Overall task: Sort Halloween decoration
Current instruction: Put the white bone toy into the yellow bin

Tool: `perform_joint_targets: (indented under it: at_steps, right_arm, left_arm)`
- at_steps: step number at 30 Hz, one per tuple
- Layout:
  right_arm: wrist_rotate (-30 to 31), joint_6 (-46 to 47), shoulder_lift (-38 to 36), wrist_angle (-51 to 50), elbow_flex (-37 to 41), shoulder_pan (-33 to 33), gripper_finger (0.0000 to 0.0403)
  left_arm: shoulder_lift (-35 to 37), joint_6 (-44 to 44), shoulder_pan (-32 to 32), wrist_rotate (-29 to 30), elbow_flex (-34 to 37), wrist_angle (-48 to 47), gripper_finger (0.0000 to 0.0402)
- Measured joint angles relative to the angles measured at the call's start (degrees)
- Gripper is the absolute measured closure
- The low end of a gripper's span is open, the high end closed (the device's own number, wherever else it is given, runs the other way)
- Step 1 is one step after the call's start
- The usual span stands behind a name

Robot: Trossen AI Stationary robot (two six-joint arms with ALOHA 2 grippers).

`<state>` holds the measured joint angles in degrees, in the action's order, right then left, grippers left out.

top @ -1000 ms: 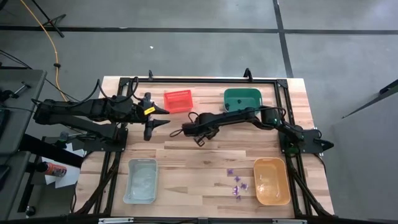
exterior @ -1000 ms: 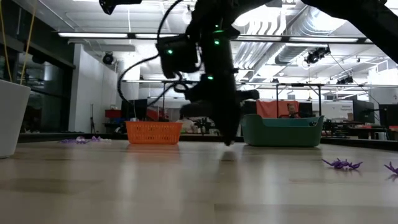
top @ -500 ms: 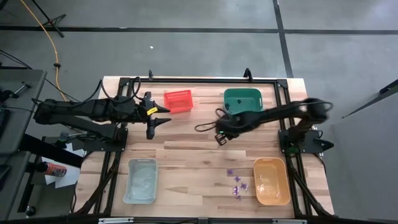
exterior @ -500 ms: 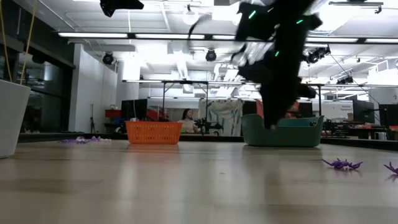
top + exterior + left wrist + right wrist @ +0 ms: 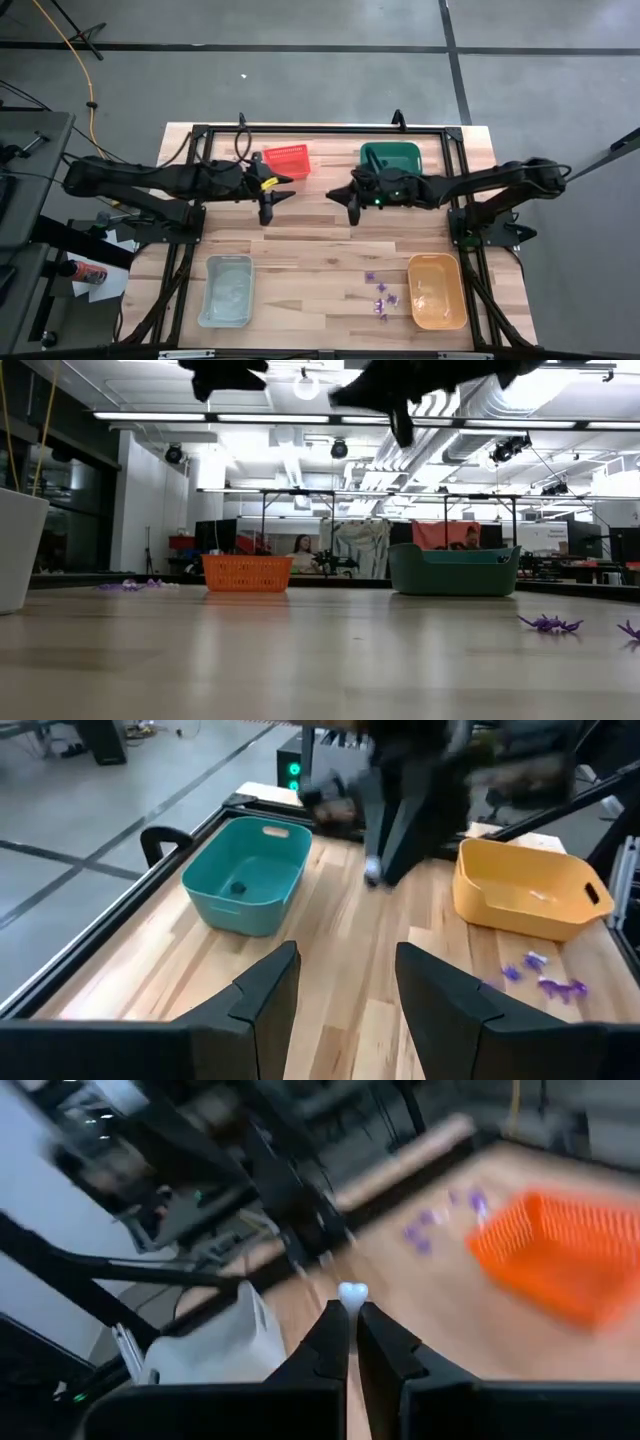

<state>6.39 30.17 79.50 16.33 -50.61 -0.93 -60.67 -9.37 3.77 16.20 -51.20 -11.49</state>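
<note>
R end effector (image 5: 347,203) sits mid-table just beside the green bin (image 5: 391,158), fingers pinched shut; the R wrist view shows a small pale bit (image 5: 351,1292) at the fingertips, probably a trinket, but what it is can't be told. L end effector (image 5: 267,207) hangs next to the red basket (image 5: 286,162), fingers spread, nothing between them, moving toward the R one. Most purple decorations (image 5: 380,292) lie loose on the table just beside the orange bin (image 5: 437,290), well apart from both arms; a small dark piece (image 5: 237,888) already rests inside the green bin per the L wrist view. Clear bin (image 5: 226,290) sits at the near left. Judging by pose, the step looks like handing a pinched piece over to the L end effector. To do it well: keep the pinch firm w/ no jerks, since a piece this tiny could slip unnoticed; bring the piece fully between the L fingers, not against their tips; let go only once L grips it so the piece doesn't fall; back straight off after release, then approach the purple cluster from above, one trinket at a time.
</note>
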Motion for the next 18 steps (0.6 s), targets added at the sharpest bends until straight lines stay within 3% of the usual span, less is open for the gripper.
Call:
perform_joint_targets:
  at_steps: [8,18]
  right_arm:
    - [-1.2,-11.57,-0.01,0.39,-6.39,0.0,0.0402]
    - [-3.26,-15.91,-0.02,0.25,-7.93,0.0,0.0402]
  left_arm:
    - [-2.64,-0.04,0.04,-6.61,0.0,11.68,0.0245]
    - [-1.19,0.05,0.0,-6.64,-0.02,11.95,0.0245]
